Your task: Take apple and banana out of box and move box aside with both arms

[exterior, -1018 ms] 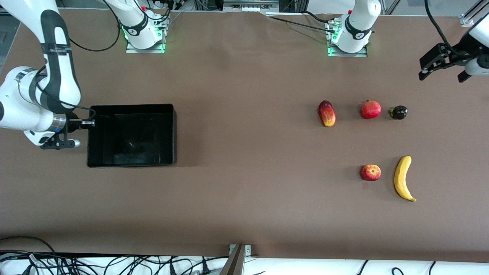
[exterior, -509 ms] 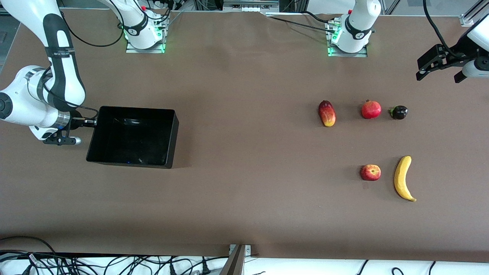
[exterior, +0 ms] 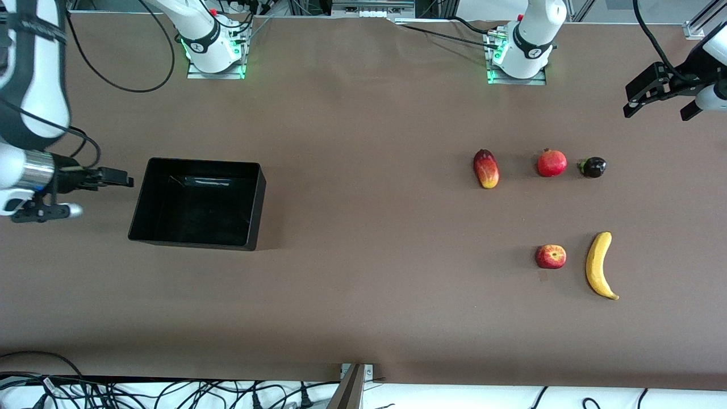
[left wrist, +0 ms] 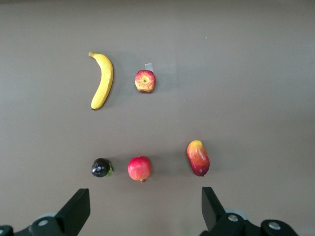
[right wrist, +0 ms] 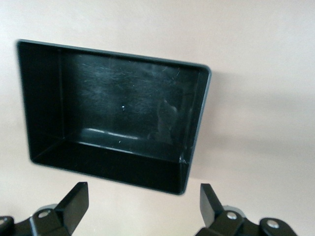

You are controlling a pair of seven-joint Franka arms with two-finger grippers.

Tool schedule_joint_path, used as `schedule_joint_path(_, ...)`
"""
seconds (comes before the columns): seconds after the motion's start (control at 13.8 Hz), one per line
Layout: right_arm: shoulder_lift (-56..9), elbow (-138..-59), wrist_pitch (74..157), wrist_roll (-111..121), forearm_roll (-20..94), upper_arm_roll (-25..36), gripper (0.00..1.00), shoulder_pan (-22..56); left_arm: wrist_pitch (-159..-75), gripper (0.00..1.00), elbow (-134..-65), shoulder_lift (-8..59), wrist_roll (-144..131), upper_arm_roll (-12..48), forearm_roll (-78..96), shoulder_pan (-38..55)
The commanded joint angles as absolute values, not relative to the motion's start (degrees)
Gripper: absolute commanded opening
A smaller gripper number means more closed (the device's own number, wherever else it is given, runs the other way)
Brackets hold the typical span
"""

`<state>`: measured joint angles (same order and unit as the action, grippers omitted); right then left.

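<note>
The black box (exterior: 259, 204) sits on the table toward the right arm's end; it also fills the right wrist view (right wrist: 199, 118) and is empty. My right gripper (exterior: 116, 180) (right wrist: 143, 209) is open and empty. It is over the bare table beside the box's end wall, apart from it. The red apple (exterior: 551, 257) (left wrist: 145, 81) and the yellow banana (exterior: 600, 264) (left wrist: 102, 81) lie side by side toward the left arm's end. My left gripper (exterior: 659, 109) (left wrist: 145, 216) is open and empty, held high over the table near the row of other fruits.
A mango (exterior: 486, 168), a pomegranate (exterior: 552, 163) and a small dark fruit (exterior: 593, 167) lie in a row farther from the front camera than the apple and banana. The arm bases (exterior: 517, 57) stand along the table's top edge. Cables hang along its front edge.
My right gripper let go of the box's end wall and drew back toward the right arm's end. The box, shifted and turned slightly a moment earlier, now lies still. The left gripper barely moved.
</note>
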<state>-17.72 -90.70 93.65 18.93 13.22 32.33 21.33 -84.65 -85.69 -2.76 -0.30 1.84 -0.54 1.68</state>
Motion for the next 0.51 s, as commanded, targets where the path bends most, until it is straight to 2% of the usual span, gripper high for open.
schedule_joint_path(0.0,-18.4,-84.0,89.5,19.7,9.1,31.9,1.0,21.5,-84.5,1.0,-86.1,-3.7,-0.2,1.5,1.0,1.6)
schedule_joint_path(0.15,-18.5,-78.4,85.8,19.2,7.4,32.4,1.0,21.7,-84.4,1.0,-86.4,-3.6,-0.3,1.5,1.0,1.6)
schedule_joint_path(0.29,-19.9,-73.7,88.3,19.0,5.1,33.0,1.0,20.6,-84.4,1.0,-86.4,-3.7,-0.2,1.5,1.0,1.6)
schedule_joint_path(0.44,-20.0,-74.6,85.7,19.0,4.2,33.1,1.0,20.7,-84.4,1.0,-86.4,-3.7,-0.1,1.5,1.0,1.3)
